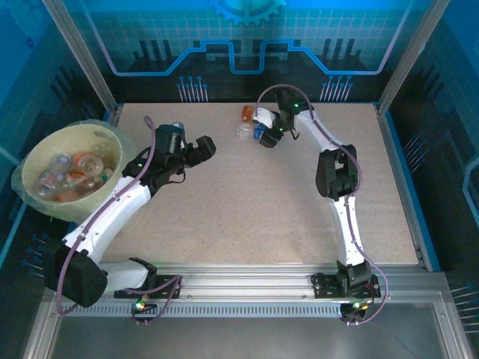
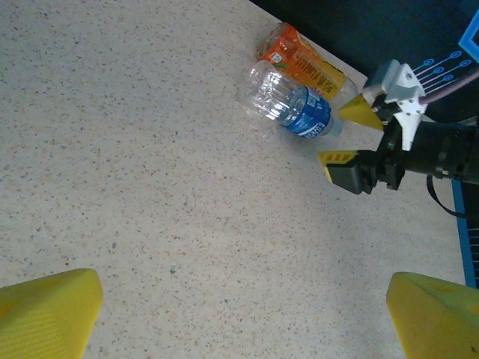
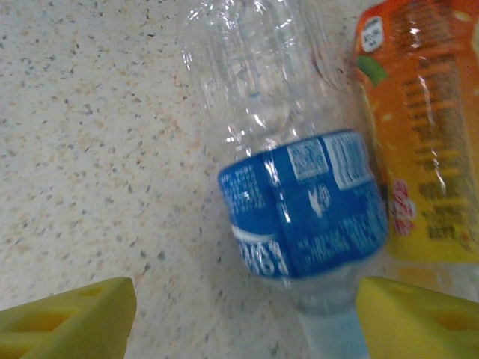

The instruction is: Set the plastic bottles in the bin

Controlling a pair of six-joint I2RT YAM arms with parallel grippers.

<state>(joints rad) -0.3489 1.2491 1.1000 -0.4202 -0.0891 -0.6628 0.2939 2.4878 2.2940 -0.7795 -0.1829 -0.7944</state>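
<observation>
With the bin (image 1: 75,207) being well filled, two bottles (image 2: 299,63) far from it are being left over, the blue one (image 3: 299,217) being straddled by the parted jaws of the right gripper (image 2: 348,136), the left gripper (image 2: 241,288) gaping.

the blue-label bottle (image 3: 299,217) is blurred, its capped end cut by the lower edge; the orange-label bottle (image 3: 419,134) runs off right.
</observation>
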